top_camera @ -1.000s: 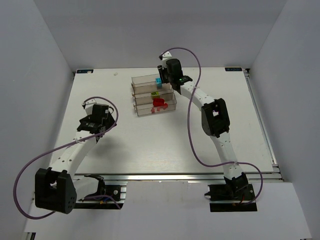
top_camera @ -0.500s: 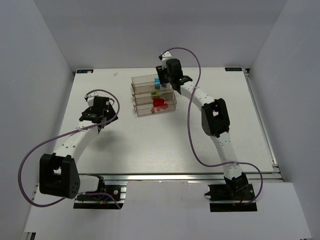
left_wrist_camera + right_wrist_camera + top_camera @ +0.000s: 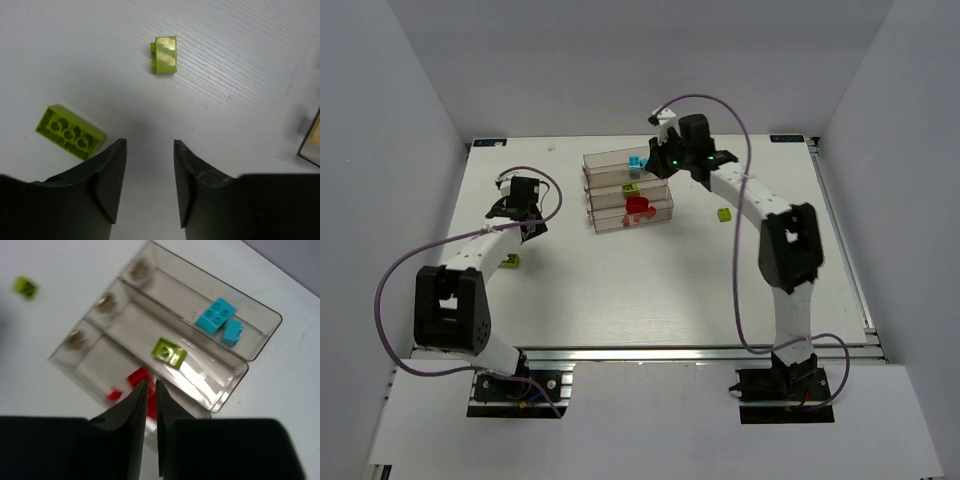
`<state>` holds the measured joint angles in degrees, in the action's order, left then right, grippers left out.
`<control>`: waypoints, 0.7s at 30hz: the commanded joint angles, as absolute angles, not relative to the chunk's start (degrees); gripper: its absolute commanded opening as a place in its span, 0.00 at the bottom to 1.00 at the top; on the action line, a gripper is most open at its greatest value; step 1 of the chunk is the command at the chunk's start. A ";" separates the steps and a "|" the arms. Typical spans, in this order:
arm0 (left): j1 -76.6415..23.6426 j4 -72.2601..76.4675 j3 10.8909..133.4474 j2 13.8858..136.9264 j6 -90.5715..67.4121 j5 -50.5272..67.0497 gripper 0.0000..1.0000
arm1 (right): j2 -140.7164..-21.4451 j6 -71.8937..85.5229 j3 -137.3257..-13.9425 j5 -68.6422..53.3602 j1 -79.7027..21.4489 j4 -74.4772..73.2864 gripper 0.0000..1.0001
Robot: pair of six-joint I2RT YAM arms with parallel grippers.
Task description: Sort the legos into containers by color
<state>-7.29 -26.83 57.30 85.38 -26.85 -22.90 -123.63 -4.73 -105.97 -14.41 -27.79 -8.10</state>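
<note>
As it faces down, left gripper [image 3: 150, 150]: jaws parted, empty, lime brick [image 3: 70, 132] beside one.
Right gripper [image 3: 151, 390]: jaws pinched together, nothing held, containers [image 3: 265, 337] ahead.

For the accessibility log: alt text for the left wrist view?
Left gripper open, empty, above a white table. Two yellow-green bricks lie ahead: small brick farther off on its side, long brick underside up near one finger.
</note>
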 commanded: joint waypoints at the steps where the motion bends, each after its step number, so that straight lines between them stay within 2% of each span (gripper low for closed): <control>1: -5.02 -24.53 62.38 90.16 -25.40 -20.57 0.52 | -105.18 -6.68 -95.96 -38.37 -24.27 -6.95 0.20; 2: -5.01 -24.00 63.01 91.39 -25.05 -19.70 0.58 | -101.99 -6.68 -92.32 -41.11 -23.82 -6.51 0.32; 3: -4.31 -23.47 63.71 93.58 -24.61 -19.34 0.66 | -99.08 -6.68 -88.89 -44.70 -22.77 -6.07 0.57; 4: -3.52 -22.51 64.16 94.56 -24.35 -18.64 0.76 | -93.31 -7.46 -82.51 -45.61 -22.24 -5.37 0.67; 6: -2.73 -21.71 65.65 97.54 -23.21 -17.14 0.84 | -87.65 -7.73 -76.32 -44.48 -21.36 -4.66 0.84; 7: -2.20 -21.80 66.61 98.78 -23.12 -16.96 0.85 | -82.67 -7.82 -71.07 -43.69 -20.84 -3.53 0.88; 9: -1.68 -22.67 69.59 102.89 -22.07 -16.88 0.85 | -76.94 -7.82 -66.20 -41.76 -19.26 -2.12 0.89; 12: -1.05 -24.17 74.16 107.82 -21.36 -16.00 0.83 | -74.45 -8.17 -63.02 -40.17 -16.97 -4.38 0.88; 15: -1.05 -24.26 76.89 110.38 -21.09 -14.77 0.77 | -72.78 -8.18 -61.44 -41.13 -14.51 -6.07 0.84; 17: -0.53 -24.61 78.30 111.70 -21.27 -14.33 0.68 | -72.07 -7.13 -59.69 -42.27 -12.50 -4.75 0.80; 19: -0.53 -25.75 80.06 113.46 -21.27 -13.97 0.63 | -71.98 -6.68 -59.85 -42.71 -11.69 -4.92 0.76; 20: -0.53 -26.01 80.24 113.73 -21.53 -13.97 0.55 | -72.16 -6.51 -60.20 -43.50 -10.21 -5.10 0.75; 21: -0.53 -25.84 79.98 113.38 -21.62 -13.37 0.51 | -72.42 -5.89 -60.21 -43.85 -9.85 -5.10 0.74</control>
